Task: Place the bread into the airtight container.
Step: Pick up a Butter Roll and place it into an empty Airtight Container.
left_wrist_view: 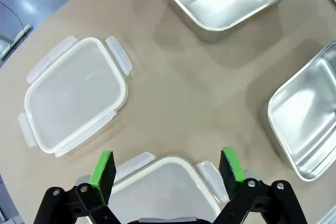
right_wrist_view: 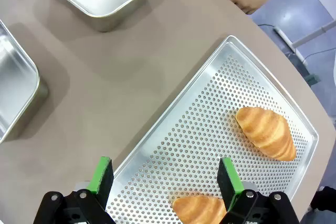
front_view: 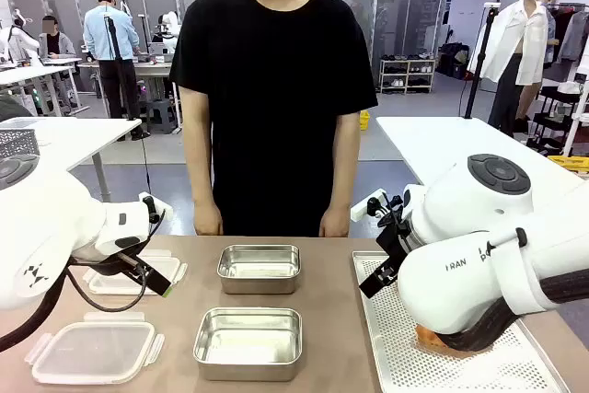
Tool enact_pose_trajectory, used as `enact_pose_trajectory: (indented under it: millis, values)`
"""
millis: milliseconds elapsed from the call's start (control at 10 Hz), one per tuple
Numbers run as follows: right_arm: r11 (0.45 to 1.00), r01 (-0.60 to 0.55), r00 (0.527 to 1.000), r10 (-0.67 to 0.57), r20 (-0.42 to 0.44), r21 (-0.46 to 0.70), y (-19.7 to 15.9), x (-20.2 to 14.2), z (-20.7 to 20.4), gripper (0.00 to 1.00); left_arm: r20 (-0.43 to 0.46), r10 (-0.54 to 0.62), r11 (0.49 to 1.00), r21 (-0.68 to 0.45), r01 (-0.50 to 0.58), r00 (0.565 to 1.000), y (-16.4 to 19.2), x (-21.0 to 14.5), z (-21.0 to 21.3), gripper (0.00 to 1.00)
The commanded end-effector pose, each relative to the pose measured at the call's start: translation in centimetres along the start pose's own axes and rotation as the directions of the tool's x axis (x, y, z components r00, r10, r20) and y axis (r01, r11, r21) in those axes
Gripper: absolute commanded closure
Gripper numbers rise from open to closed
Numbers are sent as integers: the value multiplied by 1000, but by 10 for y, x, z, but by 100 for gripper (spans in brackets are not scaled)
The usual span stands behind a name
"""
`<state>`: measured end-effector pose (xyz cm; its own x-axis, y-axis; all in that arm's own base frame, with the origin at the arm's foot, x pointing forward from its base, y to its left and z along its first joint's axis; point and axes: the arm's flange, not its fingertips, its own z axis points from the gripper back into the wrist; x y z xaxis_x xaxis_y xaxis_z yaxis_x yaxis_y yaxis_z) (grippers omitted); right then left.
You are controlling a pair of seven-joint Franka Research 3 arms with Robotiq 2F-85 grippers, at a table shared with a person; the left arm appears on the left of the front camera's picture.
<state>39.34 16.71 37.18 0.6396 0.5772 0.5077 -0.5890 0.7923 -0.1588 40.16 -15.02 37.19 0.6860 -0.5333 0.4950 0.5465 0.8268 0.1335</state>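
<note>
Your right claw (right_wrist_view: 165, 174) stands wide open above the perforated tray (right_wrist_view: 210, 124) and grips nothing. One piece of bread (right_wrist_view: 198, 209) lies on the tray low between its green pads (right_wrist_view: 104, 174), closer to one pad than the other; you cannot tell whether it touches either. A second piece of bread (right_wrist_view: 265, 132) lies farther along the same tray, apart from the claw. Your left claw (left_wrist_view: 168, 163) is likewise spread wide and empty, above a clear plastic lid (left_wrist_view: 163, 192) on the surface (left_wrist_view: 178, 93). The near steel container (front_view: 248, 342) and the far steel container (front_view: 259, 269) sit open mid-surface, both bare inside.
</note>
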Motion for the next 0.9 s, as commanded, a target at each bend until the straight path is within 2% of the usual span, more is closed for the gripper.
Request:
enact_pose_trajectory:
  millis: [0, 800]
  values:
    - [1000, 0, 1000, 0, 0, 0, 0, 0, 0, 0, 0, 0, 1000, 0, 0, 1000, 0, 0, 0, 0]
    - [1000, 0, 1000, 0, 0, 0, 0, 0, 0, 0, 0, 0, 1000, 0, 0, 1000, 0, 0, 0, 0]
